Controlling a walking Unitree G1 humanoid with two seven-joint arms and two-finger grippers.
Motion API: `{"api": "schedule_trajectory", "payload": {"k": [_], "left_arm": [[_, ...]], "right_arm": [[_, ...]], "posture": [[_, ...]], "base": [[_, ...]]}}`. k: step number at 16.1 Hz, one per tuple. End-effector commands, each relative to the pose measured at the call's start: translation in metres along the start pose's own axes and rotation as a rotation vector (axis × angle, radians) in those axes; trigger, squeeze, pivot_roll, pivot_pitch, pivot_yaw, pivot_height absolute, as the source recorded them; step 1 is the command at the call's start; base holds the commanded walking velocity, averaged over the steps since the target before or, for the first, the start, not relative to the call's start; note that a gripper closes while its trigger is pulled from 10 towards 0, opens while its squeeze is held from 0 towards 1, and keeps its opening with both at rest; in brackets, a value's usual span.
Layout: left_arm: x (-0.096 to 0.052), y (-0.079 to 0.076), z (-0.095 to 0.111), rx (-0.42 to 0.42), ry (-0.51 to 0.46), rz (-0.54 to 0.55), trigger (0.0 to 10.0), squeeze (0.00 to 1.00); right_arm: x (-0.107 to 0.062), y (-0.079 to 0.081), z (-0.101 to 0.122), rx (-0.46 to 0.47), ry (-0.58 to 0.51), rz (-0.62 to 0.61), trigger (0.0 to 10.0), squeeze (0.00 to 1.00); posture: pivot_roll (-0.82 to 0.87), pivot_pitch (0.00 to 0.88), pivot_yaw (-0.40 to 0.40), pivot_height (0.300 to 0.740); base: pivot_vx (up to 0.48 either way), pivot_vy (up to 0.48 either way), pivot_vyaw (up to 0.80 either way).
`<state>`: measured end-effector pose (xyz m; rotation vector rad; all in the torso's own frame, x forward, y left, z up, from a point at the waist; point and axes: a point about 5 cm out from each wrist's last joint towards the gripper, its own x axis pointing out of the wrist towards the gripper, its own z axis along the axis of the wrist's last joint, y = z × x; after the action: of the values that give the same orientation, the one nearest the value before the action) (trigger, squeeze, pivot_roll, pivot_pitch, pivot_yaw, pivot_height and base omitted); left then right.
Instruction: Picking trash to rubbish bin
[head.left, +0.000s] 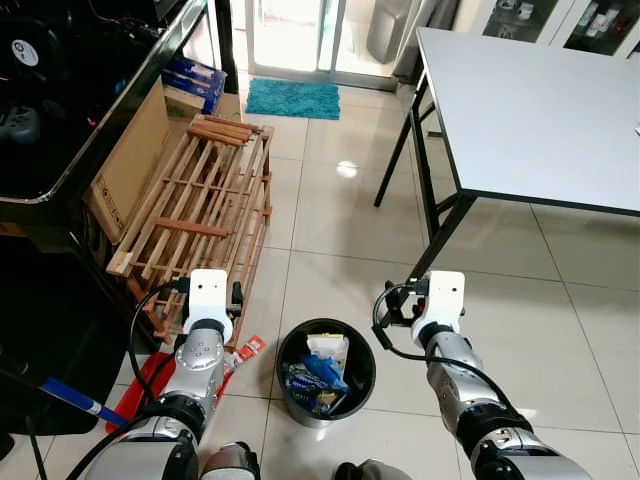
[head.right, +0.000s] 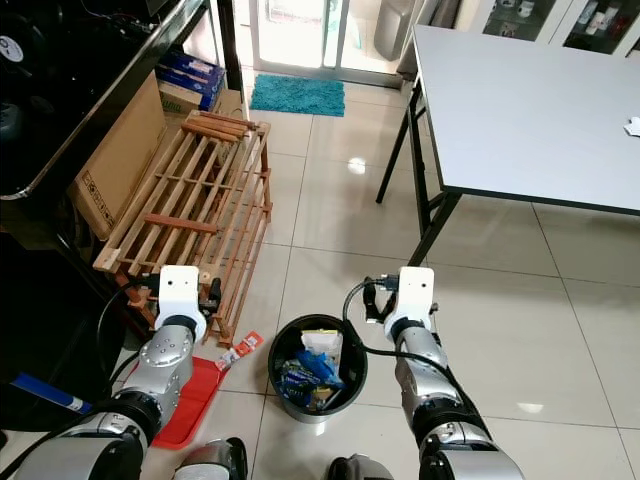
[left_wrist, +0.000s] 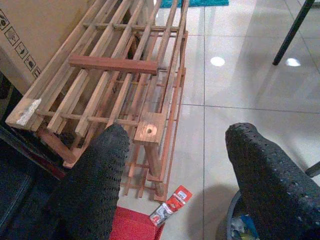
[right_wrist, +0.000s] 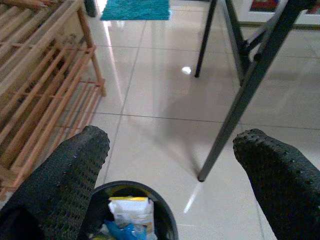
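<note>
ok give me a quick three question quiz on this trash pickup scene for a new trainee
1. True or false: the black rubbish bin already holds trash.
2. The small red and white wrapper on the floor lies closest to:
A. the teal mat
B. the grey table
C. the red dustpan
3. Fill in: the wooden rack leans against a ____ box.

Key
1. True; white and blue packets sit inside it.
2. C; it lies at the edge of the red dustpan, between it and the bin.
3. Cardboard.

Both the left gripper and right gripper are open and empty.
</note>
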<state>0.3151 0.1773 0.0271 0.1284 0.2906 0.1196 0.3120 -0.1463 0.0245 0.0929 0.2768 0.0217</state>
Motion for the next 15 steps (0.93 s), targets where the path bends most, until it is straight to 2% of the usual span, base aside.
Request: {"api": "schedule_trajectory", "payload": {"k": [1,2,4,8,11,15], "left_arm": [[0.0,-0.005,0.001,-0.009,-0.005,-0.012,10.0,0.0],[0.0,-0.01,0.002,0.011,-0.01,-0.043,10.0,0.0],[0.001,-0.009,0.005,0.022,-0.019,-0.058,10.0,0.0],[0.007,-0.004,0.015,0.055,-0.037,-0.079,10.0,0.0],[0.01,-0.004,0.022,0.06,-0.055,-0.083,10.0,0.0],[0.01,-0.014,0.026,0.057,-0.071,-0.096,10.0,0.0]], "right_arm": [[-0.001,-0.008,-0.002,0.003,0.005,-0.042,10.0,0.0],[-0.002,-0.014,-0.001,0.006,-0.007,-0.068,10.0,0.0],[-0.002,-0.018,0.002,0.029,-0.031,-0.1,10.0,0.0],[0.0,-0.016,0.007,0.055,-0.058,-0.129,10.0,0.0],[-0.001,-0.013,0.006,0.058,-0.062,-0.126,10.0,0.0],[0.0,-0.011,0.007,0.049,-0.067,-0.106,10.0,0.0]], "posture": [[-0.03,0.08,-0.087,0.74],[-0.03,0.07,-0.077,0.74],[-0.02,0.055,-0.052,0.74],[-0.04,0.021,-0.012,0.74],[-0.04,0.006,-0.017,0.74],[-0.03,0.0,-0.048,0.74]], "base": [[0.0,0.0,0.0],[0.0,0.0,0.0],[0.0,0.0,0.0],[0.0,0.0,0.0],[0.0,0.0,0.0],[0.0,0.0,0.0]]}}
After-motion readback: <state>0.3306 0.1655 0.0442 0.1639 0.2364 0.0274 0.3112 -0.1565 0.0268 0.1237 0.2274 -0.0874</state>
